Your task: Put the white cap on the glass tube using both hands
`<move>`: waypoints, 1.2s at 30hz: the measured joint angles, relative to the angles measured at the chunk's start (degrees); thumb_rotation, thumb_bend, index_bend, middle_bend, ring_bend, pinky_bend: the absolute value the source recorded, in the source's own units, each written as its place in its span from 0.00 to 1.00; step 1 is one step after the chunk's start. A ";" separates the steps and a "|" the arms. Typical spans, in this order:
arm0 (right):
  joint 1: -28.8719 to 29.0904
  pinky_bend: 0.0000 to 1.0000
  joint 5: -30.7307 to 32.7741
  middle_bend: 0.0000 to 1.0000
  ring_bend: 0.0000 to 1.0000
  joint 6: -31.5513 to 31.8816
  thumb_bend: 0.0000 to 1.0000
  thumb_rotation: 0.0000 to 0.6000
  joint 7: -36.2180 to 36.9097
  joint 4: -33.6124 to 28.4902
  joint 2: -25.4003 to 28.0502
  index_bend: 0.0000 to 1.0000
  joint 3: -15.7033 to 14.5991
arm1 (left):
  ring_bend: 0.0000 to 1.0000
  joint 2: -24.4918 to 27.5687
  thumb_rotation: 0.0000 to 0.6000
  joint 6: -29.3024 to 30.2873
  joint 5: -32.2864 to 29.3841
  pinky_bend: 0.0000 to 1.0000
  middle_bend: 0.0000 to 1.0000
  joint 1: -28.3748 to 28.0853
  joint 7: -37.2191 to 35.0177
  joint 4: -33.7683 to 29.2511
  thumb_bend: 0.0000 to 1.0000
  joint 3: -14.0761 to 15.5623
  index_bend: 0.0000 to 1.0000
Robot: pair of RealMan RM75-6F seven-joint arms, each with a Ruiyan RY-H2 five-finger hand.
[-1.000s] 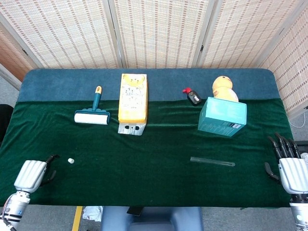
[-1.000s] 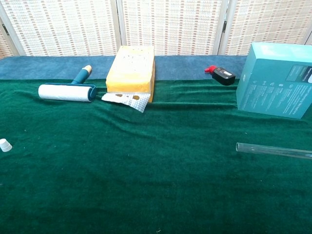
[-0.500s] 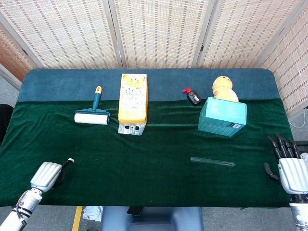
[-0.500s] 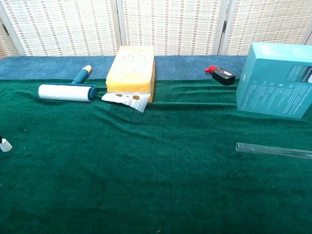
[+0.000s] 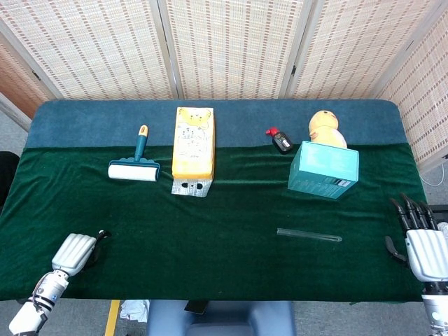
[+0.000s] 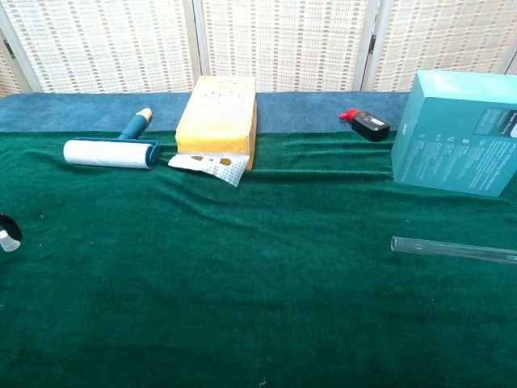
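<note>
Our left hand (image 5: pixel 75 250) sits at the near left edge of the green cloth (image 5: pixel 224 217), its dark fingertips reaching toward the white cap (image 6: pixel 9 238); in the chest view a dark fingertip lies right against the cap at the frame's left border, but we cannot tell whether the cap is pinched or merely touched. Our right hand (image 5: pixel 418 241) hovers at the near right edge with its fingers spread apart and pointing away from us, grasping nothing. The glass tube (image 5: pixel 309 235) lies flat on the cloth to the left of our right hand, well apart from it and far across the table from the cap. Beyond the tube, farther from our right hand, stands a teal box (image 5: pixel 324 169), with a yellow toy figure (image 5: pixel 327 129) just behind it and a small black bottle with a red cap (image 5: pixel 280 139) to its left. Beyond our left hand lie a lint roller (image 5: pixel 135 166) and, to its right, a yellow carton (image 5: pixel 193 148) stretching toward the blue back strip (image 5: pixel 84 119).
</note>
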 measured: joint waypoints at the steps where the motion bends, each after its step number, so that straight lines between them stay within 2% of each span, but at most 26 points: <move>1: 0.00 0.00 0.00 0.01 0.07 0.00 0.48 1.00 0.04 0.03 -0.02 0.00 0.00 | 0.87 -0.08 1.00 -0.08 -0.22 0.84 1.00 -0.02 0.06 0.19 0.78 -0.01 0.28; 19: 0.16 0.00 0.13 0.01 0.08 -0.38 0.48 1.00 0.03 0.13 -0.31 0.00 -0.01 | 0.87 -0.36 1.00 -1.26 -5.93 0.84 1.00 0.46 -0.60 3.40 0.78 -0.95 0.29; 30: -0.06 0.00 0.17 0.01 0.08 -0.16 0.48 1.00 0.19 0.15 -0.29 0.00 -0.12 | 0.87 -0.11 1.00 -1.00 -4.42 0.84 1.00 -0.26 0.98 0.35 0.78 -0.44 0.29; 36: -0.27 0.00 0.38 0.01 0.08 0.03 0.48 1.00 0.67 0.37 -0.17 0.00 -0.09 | 0.87 -1.17 1.00 -2.30 -4.99 0.85 1.00 -0.82 1.80 1.02 0.78 -0.21 0.30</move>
